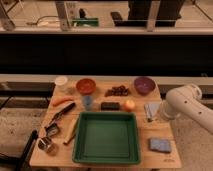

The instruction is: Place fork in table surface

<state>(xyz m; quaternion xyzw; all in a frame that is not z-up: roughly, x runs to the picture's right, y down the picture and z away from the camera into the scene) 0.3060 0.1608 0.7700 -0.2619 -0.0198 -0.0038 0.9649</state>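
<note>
The table surface (165, 131) is a light-brown wooden top with a big green tray (106, 137) at its front middle. My white arm (187, 102) reaches in from the right. Its greyish gripper (151, 111) hangs low over the table's right side, just right of the tray's far corner, and is shut. Whether it holds anything I cannot tell. The fork does not show as a separate thing. Small silvery metal pieces (50, 130) lie at the left front next to a long black-handled utensil (62, 111).
Along the back stand a white cup (61, 82), an orange bowl (85, 85), dark pieces (116, 90) and a purple bowl (144, 85). A carrot (62, 100), blue cup (88, 102), dark bar (110, 106) and orange fruit (129, 105) lie mid-table. A blue sponge (160, 145) lies front right.
</note>
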